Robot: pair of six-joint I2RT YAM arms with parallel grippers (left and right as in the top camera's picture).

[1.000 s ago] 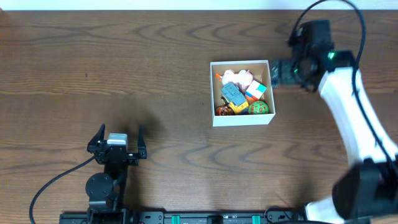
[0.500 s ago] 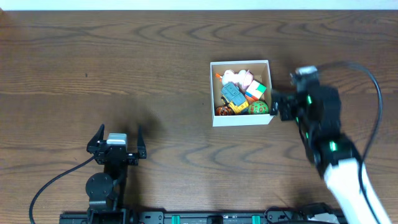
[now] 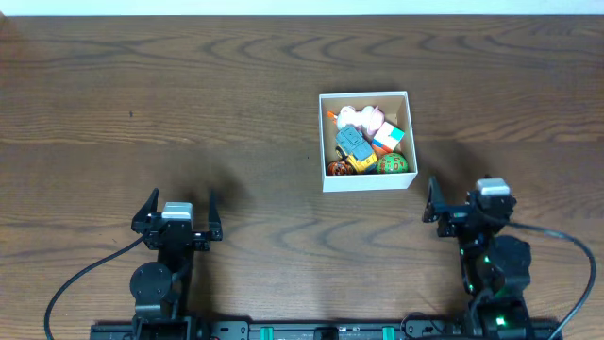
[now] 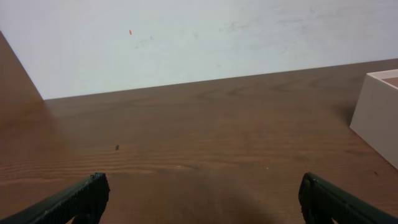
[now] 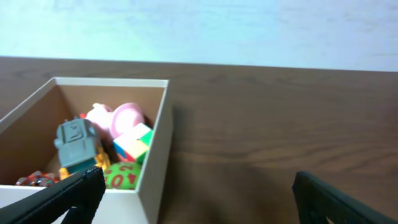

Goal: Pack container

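The container [image 3: 368, 180] sits on the tabletop [image 3: 189, 85], right of centre, open side up, with nothing gripping it. Inside lie toys: a grey robot [image 5: 76, 144], a pink toy [image 5: 127, 117], a coloured cube [image 5: 134, 144] and a green ball [image 5: 121, 175], all below the rim.

The right fingers [image 5: 68, 199] are spread wide and hold nothing. They hang about midway between the front and back edges of the tabletop, just off the container's near right corner. From overhead, a strip of bare wood shows between the nearer finger and the white wall, so they are apart. In the right wrist view the container lies ahead and to the left. Its right wall falls between the two fingers, closer to the left one, and only bare wood lies ahead of the other finger.

The left fingers [image 4: 74, 199] are also spread wide and empty, low at the front left, well apart from the container. The left wrist view shows only a bit of its white wall [image 4: 379, 112] at the far right edge, beyond the right-hand finger
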